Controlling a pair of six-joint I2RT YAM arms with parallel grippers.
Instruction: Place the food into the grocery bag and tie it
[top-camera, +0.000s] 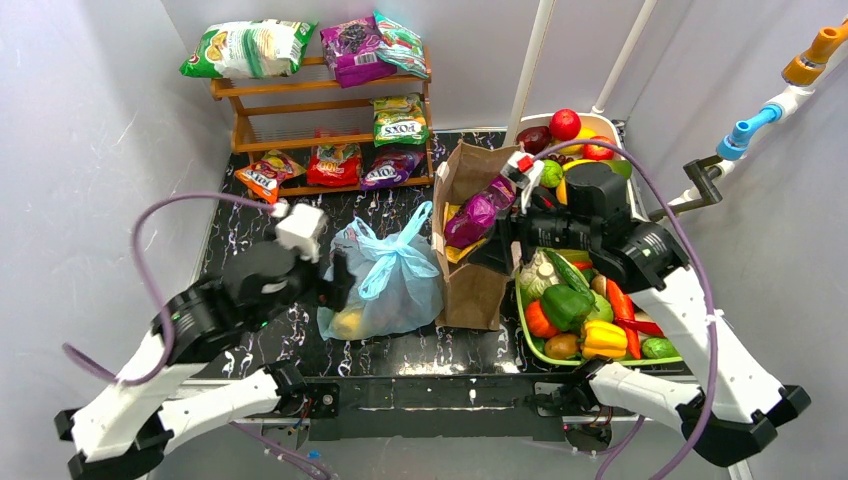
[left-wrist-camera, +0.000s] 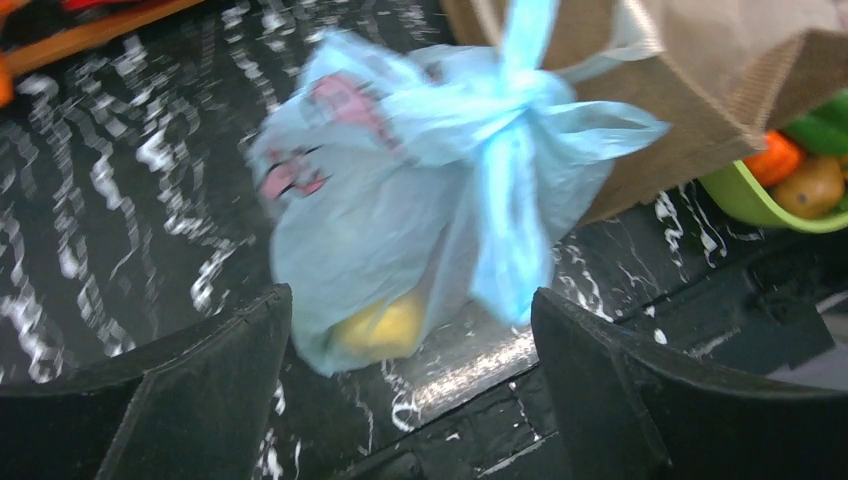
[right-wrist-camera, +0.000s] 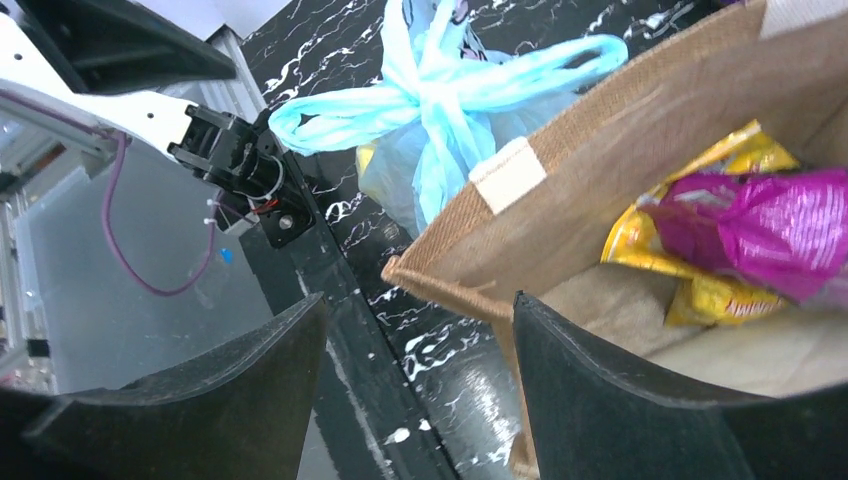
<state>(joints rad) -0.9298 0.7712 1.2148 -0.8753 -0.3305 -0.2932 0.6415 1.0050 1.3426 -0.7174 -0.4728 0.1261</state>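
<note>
The light-blue grocery bag (top-camera: 385, 280) stands on the black marbled table, its handles knotted on top (left-wrist-camera: 510, 95). A yellow food piece (left-wrist-camera: 385, 325) shows through its lower side. My left gripper (top-camera: 338, 282) is open and empty, just left of the bag; in the left wrist view the bag sits ahead between the spread fingers (left-wrist-camera: 215, 390). My right gripper (top-camera: 497, 243) is open and empty above the brown paper bag's (top-camera: 470, 270) near rim; the knot also shows in the right wrist view (right-wrist-camera: 435, 95). More food fills the green tray (top-camera: 600, 352).
The brown paper bag (right-wrist-camera: 600, 150) holds purple and yellow snack packs (right-wrist-camera: 750, 225). A white bowl (top-camera: 600, 122) of fruit stands behind the tray. A wooden shelf (top-camera: 320, 130) with snack bags is at the back left. White pipes rise at the back right.
</note>
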